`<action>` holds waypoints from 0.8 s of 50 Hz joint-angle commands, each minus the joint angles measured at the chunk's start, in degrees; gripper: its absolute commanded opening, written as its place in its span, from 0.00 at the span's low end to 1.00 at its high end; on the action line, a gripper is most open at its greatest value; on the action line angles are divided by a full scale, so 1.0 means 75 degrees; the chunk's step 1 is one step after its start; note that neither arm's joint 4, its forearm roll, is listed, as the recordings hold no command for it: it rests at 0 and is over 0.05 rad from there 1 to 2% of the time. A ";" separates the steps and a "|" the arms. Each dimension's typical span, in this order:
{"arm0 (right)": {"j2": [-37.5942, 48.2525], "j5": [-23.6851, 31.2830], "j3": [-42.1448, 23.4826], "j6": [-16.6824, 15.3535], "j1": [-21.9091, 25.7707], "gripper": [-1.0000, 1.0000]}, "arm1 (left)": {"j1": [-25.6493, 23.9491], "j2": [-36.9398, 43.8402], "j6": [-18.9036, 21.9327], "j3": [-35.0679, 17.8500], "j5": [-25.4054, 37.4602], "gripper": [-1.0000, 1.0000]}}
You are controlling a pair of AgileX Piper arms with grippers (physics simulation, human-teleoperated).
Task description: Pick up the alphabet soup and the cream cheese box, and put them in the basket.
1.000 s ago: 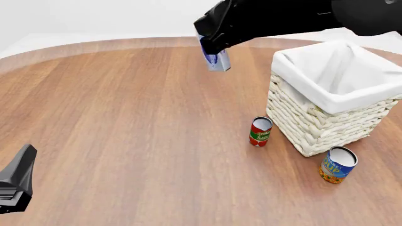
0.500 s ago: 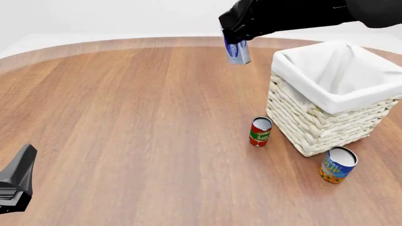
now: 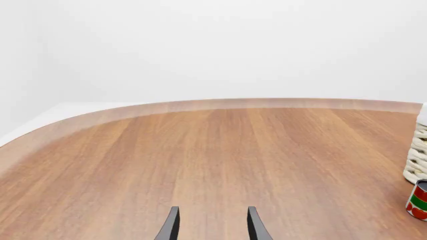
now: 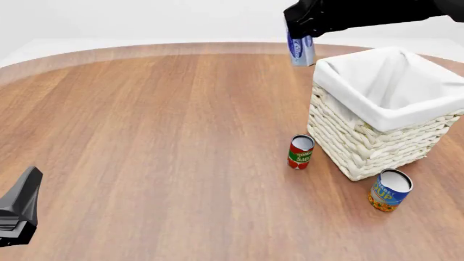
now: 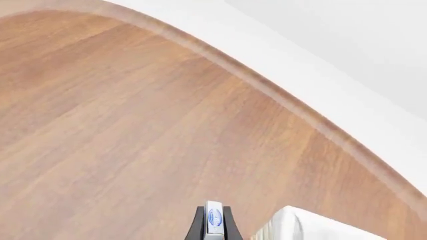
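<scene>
1. Right gripper (image 4: pixel 300 39) is up in the air, squeezed tight on the cream cheese box (image 4: pixel 299 50), which hangs down from it just beside the far left corner of the basket (image 4: pixel 362 147)
2. Left gripper (image 3: pixel 211 227) sits low over the table (image 4: pixel 145 136) with its two fingers a little way apart and nothing between them
3. The alphabet soup (image 4: pixel 390 190) stands on the table at the near corner of the basket, and the tomato sauce can (image 4: pixel 300 151) stands just beside the basket's left wall
4. I think the box is not over the hole yet, so letting go now could drop it on the rim or outside
5. I think the hanging box could also bump the white liner (image 4: pixel 395 87) if the arm goes too low, and that could push the basket
6. The right wrist view shows the box (image 5: pixel 213 220) thin and edge-on between the fingers, with the liner corner (image 5: pixel 293 225) close by; the front view shows how high it hangs
7. The left wrist view catches only a bit of the basket (image 3: pixel 419 160) and the red can (image 3: pixel 419 200)
</scene>
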 commanded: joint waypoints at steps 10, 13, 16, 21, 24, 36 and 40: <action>-0.0263 0.0192 -0.0059 0.0098 -0.0647 0.00 | 0.0000 0.0000 0.0000 0.0000 0.0000 1.00; -0.0345 0.0190 0.0035 0.0121 -0.0739 0.00 | 0.0000 0.0000 0.0000 0.0000 0.0000 1.00; -0.0377 0.0200 0.0079 0.0123 -0.0816 0.00 | 0.0000 0.0000 0.0000 0.0000 0.0000 1.00; -0.0487 0.0220 0.0131 0.0133 -0.0907 0.00 | 0.0000 0.0000 0.0000 0.0000 0.0000 1.00; -0.0556 0.0217 0.0202 0.0144 -0.0962 0.00 | 0.0000 0.0000 0.0000 0.0000 0.0000 1.00; -0.0806 0.0306 0.0294 0.0119 -0.1377 0.00 | 0.0000 0.0000 0.0000 0.0000 0.0000 1.00; -0.0868 0.0318 0.0312 0.0123 -0.1515 0.00 | 0.0000 0.0000 0.0000 0.0000 0.0000 1.00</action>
